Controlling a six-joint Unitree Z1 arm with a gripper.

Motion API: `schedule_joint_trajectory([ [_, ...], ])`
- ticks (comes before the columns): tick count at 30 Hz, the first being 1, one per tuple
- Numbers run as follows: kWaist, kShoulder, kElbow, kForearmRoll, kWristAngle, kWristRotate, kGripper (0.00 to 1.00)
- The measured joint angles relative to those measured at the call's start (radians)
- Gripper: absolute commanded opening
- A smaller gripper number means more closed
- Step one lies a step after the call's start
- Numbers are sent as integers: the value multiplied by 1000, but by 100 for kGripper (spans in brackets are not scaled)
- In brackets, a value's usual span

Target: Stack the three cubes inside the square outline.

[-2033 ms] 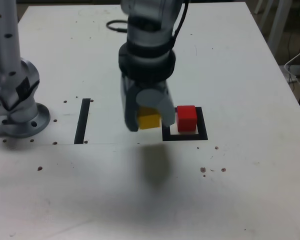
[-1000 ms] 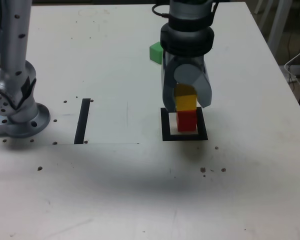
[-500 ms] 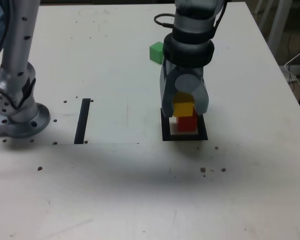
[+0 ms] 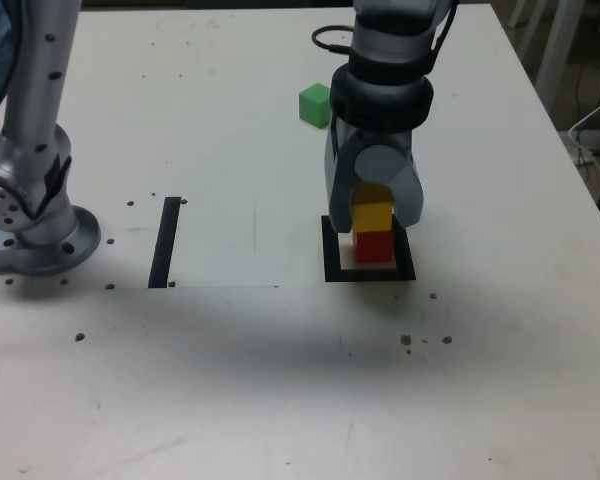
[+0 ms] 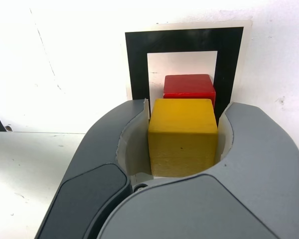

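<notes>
Yellow cube (image 4: 372, 217) is what you are placing now, just right of centre in the exterior view, clasped by its two side faces between your fingers (image 4: 408, 195). That side grip makes sense: it leaves the underside free to meet the red cube (image 4: 373, 247), which sits on the tabletop (image 4: 180, 380) inside the square outline (image 4: 332, 250) as the base of the stack. Your yellow block looks roughly lined up over it and close to level, though neither view lets you tell whether the two faces touch yet. Notice that the red one stands nearer the exterior view's right side of the frame, with white showing to its left; follow the cube, I'd say, rather than the middle of the outline. If contact is sure, open evenly, since a finger dragging on one side could skew the yellow block or nudge the base. Your green cube (image 4: 315, 105) waits in the upper middle of the exterior view, well apart from the stack, so it probably belongs on top last.
</notes>
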Motion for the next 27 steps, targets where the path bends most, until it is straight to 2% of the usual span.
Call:
schedule_joint_trajectory([
  [6,0,12,-1,-2,0,0,48],
  [10,0,14,-1,-10,0,0,55],
  [13,0,16,0,-21,-1,4,64],
  [18,0,16,2,-40,1,19,87],
  [21,0,16,7,-38,10,20,98],
  [27,0,16,20,-32,16,13,99],
])
